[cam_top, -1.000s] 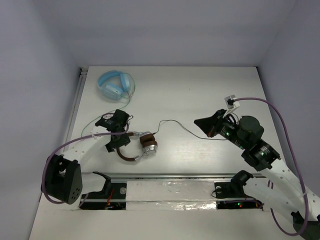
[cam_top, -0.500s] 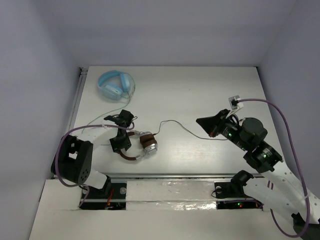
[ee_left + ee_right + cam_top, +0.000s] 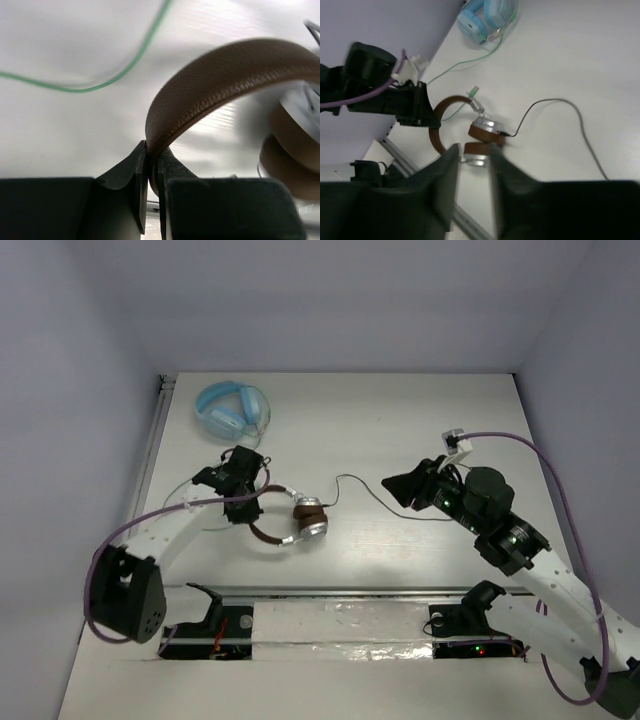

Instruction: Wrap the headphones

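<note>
Headphones shifted right, headband pinched in L hand; R hand part-spread, apart.

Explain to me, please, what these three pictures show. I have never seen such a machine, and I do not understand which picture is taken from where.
These are two robot arms fixed at the near edge of a white table. The wide picture looks down from above. The other two come from a small camera on each wrist, so the dark shapes at their bottom edge are that arm's own jaws. On the table are brown-and-silver headphones with a thin black cable and, in the far corner, light blue headphones with a green cable. The left arm has its jaws shut on the brown headband. The right arm hovers near the black cable, jaws apart, holding nothing.
</note>
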Motion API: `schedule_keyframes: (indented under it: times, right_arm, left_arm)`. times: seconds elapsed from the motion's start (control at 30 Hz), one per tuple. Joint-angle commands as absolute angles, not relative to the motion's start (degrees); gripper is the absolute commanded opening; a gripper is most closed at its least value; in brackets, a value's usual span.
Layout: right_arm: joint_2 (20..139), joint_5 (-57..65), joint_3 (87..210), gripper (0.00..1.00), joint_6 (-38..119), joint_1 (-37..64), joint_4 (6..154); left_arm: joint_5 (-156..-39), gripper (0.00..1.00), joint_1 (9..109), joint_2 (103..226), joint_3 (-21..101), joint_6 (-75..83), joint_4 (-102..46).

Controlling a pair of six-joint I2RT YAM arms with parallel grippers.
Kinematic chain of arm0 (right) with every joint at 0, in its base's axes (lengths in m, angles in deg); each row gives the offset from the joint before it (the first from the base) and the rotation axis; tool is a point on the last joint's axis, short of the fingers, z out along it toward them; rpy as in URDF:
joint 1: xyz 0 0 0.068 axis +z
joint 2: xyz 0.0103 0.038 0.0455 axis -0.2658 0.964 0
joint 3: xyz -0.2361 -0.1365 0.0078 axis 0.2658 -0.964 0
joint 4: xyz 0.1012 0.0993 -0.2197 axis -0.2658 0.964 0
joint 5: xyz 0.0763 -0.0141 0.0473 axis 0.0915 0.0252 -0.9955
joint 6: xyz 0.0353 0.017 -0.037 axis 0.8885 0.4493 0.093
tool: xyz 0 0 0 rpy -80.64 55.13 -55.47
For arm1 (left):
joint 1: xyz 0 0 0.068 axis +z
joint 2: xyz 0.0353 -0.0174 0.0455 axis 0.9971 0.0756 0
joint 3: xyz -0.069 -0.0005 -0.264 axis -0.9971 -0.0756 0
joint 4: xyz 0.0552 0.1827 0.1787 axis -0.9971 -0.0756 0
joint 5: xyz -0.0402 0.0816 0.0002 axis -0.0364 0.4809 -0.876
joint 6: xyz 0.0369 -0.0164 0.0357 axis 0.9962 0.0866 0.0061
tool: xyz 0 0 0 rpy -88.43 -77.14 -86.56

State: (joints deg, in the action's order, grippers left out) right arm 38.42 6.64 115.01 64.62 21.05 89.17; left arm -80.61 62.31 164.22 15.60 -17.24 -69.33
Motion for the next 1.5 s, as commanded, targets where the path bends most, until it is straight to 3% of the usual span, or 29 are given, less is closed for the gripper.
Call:
schedule_keyframes:
  times: [0.0,0.1,0.2,0.4,0.63,0.93,1.27,1.47]
  right_arm:
    - [40.4,2.9,115.3,0.47,63.0,21.4,85.4]
    - [42.7,2.6,115.3,0.69,62.4,21.4,84.6]
    - [44.9,4.7,115.5,0.81,61.9,21.4,85.0]
    - [49.2,20.6,112.9,0.89,60.2,21.4,82.2]
    - [53.5,28.1,111.6,0.90,60.1,21.4,77.4]
    - [56.3,21.5,105.0,0.77,59.0,21.4,61.1]
    - [47.1,13.5,96.8,0.75,60.1,21.4,52.2]
    - [50.1,14.3,97.2,0.73,59.7,21.4,48.6]
  left_arm:
    - [-85.6,0.00,61.3,154.8,23.0,-14.0,-67.4]
    - [-88.3,0.00,61.3,150.9,27.3,-12.8,-66.9]
    - [-91.6,0.00,61.3,149.8,32.3,-10.2,-66.5]
    - [-100.7,0.00,61.3,148.5,36.7,-7.5,-62.7]
    - [-107.8,0.00,61.3,147.2,39.5,-6.5,-58.0]
    - [-113.5,0.00,61.3,146.4,43.9,-6.9,-55.2]
    - [-123.8,0.00,71.2,147.0,47.0,-12.6,-48.1]
    - [-130.3,0.00,72.2,146.2,44.0,-17.8,-42.8]
